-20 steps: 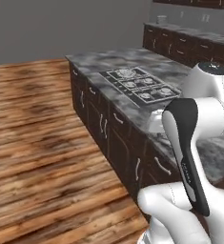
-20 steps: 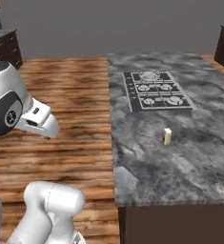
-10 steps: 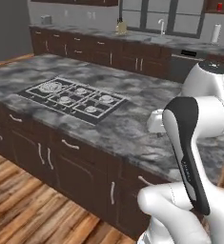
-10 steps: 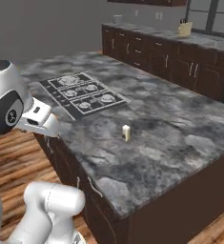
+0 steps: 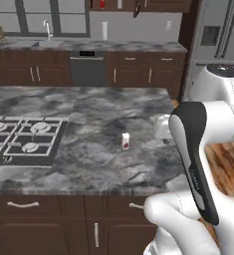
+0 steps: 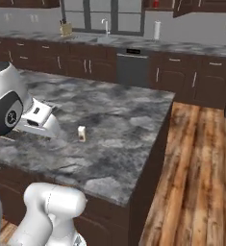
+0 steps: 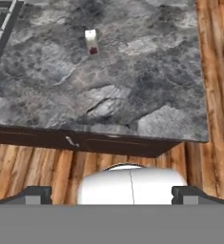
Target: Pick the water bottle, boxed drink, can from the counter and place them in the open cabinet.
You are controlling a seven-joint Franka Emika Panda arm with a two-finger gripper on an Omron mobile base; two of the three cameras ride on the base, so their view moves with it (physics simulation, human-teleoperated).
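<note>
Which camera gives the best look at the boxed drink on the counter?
The left base view: the boxed drink stands upright, unblocked, red mark facing the camera. The hand view shows it from above, closer up. The right base view shows it small and plain beside the arm.

1 boxed drink (image 5: 125, 141), 2 counters (image 5: 88, 164), 1 cooktop (image 5: 24, 139).

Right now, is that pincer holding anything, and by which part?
Nothing is held. The pincer is open, up above the counter's edge, well short of the carton standing on it.
</note>
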